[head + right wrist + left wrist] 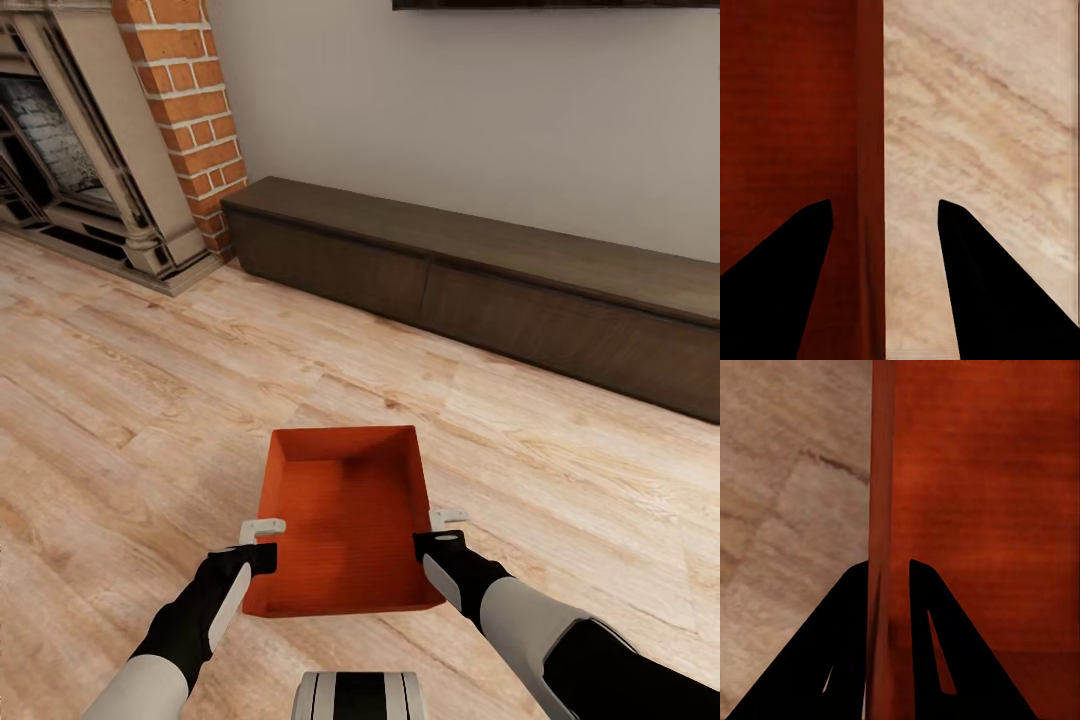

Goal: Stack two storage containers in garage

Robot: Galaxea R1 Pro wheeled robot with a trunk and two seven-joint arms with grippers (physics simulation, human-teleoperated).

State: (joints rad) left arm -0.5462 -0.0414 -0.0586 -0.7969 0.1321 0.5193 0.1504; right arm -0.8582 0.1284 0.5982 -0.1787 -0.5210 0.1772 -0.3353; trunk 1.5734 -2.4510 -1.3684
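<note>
One orange-red storage container (345,510) sits open-top between my two grippers, over the living room's light wood plank floor (140,400). My left gripper (262,527) is shut on the container's left wall (881,510), one finger on each side of it. My right gripper (440,525) straddles the right wall (870,112) with its fingers (967,255) spread wide, open, and a clear gap on the outer side. The bin is empty inside (982,510). I cannot tell whether it rests on the planks or hangs above them.
A brick fireplace (180,120) stands at the far left. A long low dark cabinet (480,285) runs along the grey wall ahead, under the edge of a wall TV (550,4). Open plank floor lies on both sides of me.
</note>
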